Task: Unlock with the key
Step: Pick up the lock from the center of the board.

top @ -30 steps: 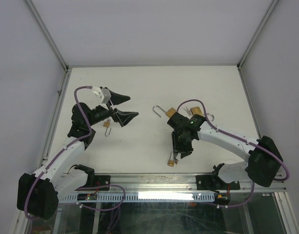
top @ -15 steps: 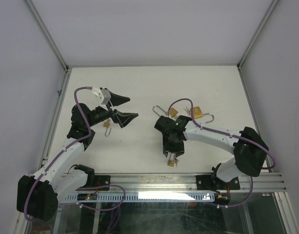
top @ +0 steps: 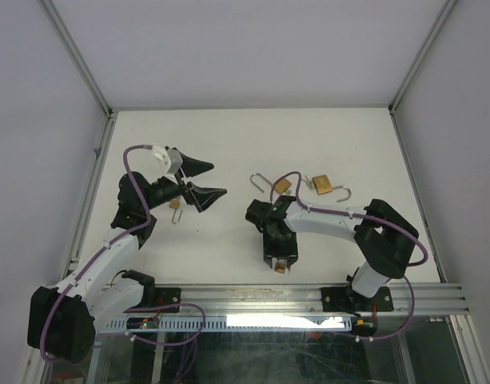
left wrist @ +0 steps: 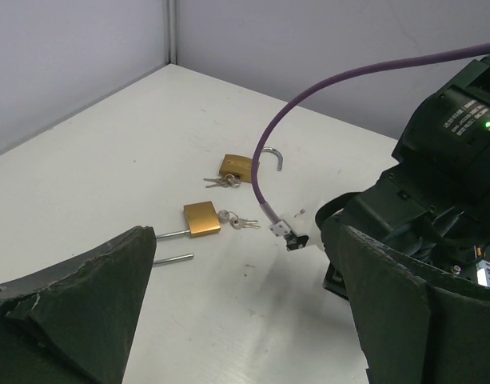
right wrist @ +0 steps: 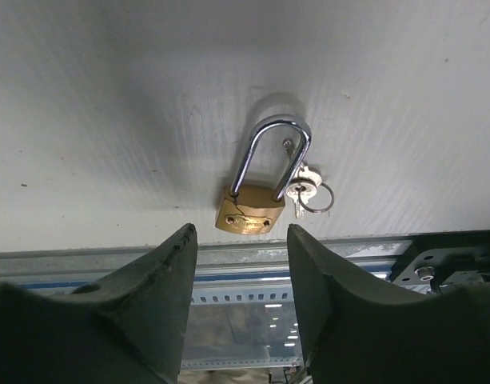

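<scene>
Right wrist: padlock (right wrist: 248, 210) just past claw (right wrist: 241, 232), prob. untouched

White tabletop (top: 229, 144), matte, lightly scuffed with small dark specks. Enclosed on three sides by plain pale grey panels: back wall (top: 245, 48), left wall (top: 29, 120), right wall (top: 468, 120). Slanting aluminium posts (top: 77, 56) (top: 424, 52) mark the two far corners; from the left wrist view one such corner seam (left wrist: 171, 32) runs straight down to the table. Near edge carries a ribbed metal rail (top: 308, 294), below it a slotted white cable duct (top: 189, 322) with a bright lit strip (source unclear). Under that, a glassy dark panel (top: 268, 356). Light is even and diffuse, shadows soft.
</scene>
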You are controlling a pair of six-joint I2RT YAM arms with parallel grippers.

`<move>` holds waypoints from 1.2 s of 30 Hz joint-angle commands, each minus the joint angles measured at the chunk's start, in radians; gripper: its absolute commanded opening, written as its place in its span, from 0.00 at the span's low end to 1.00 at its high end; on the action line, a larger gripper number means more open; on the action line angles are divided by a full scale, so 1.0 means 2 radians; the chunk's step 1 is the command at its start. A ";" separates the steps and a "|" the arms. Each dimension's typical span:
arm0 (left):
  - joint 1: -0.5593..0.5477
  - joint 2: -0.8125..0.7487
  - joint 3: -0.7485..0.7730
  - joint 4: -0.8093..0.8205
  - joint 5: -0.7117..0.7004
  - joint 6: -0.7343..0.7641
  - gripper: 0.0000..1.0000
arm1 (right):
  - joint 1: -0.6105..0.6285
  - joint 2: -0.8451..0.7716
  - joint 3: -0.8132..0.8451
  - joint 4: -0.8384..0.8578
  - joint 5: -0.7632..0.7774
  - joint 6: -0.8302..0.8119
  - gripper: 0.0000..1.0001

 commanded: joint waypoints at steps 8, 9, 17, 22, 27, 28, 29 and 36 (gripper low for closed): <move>0.000 0.012 0.012 0.040 0.017 -0.014 0.99 | 0.001 0.002 -0.035 0.044 -0.035 0.005 0.45; 0.000 0.014 0.012 0.043 0.017 -0.017 0.99 | 0.001 0.003 -0.037 0.046 -0.036 0.003 0.45; 0.000 0.020 0.016 0.045 0.017 -0.020 0.99 | 0.003 0.050 0.013 0.046 -0.022 -0.056 0.44; 0.000 0.018 0.019 0.039 0.017 -0.017 0.99 | 0.003 0.083 0.058 0.045 -0.008 -0.121 0.35; -0.001 0.018 0.024 0.018 0.015 -0.017 0.99 | 0.003 0.101 0.082 0.062 0.005 -0.183 0.20; 0.000 0.020 0.029 -0.001 0.005 -0.022 0.99 | 0.003 0.102 0.082 0.068 0.012 -0.192 0.18; 0.000 0.022 0.033 -0.032 -0.010 -0.028 0.99 | 0.003 0.100 0.080 0.076 0.019 -0.201 0.16; 0.001 0.029 0.034 -0.133 -0.098 -0.076 0.97 | 0.003 0.032 0.020 0.211 0.028 -0.286 0.05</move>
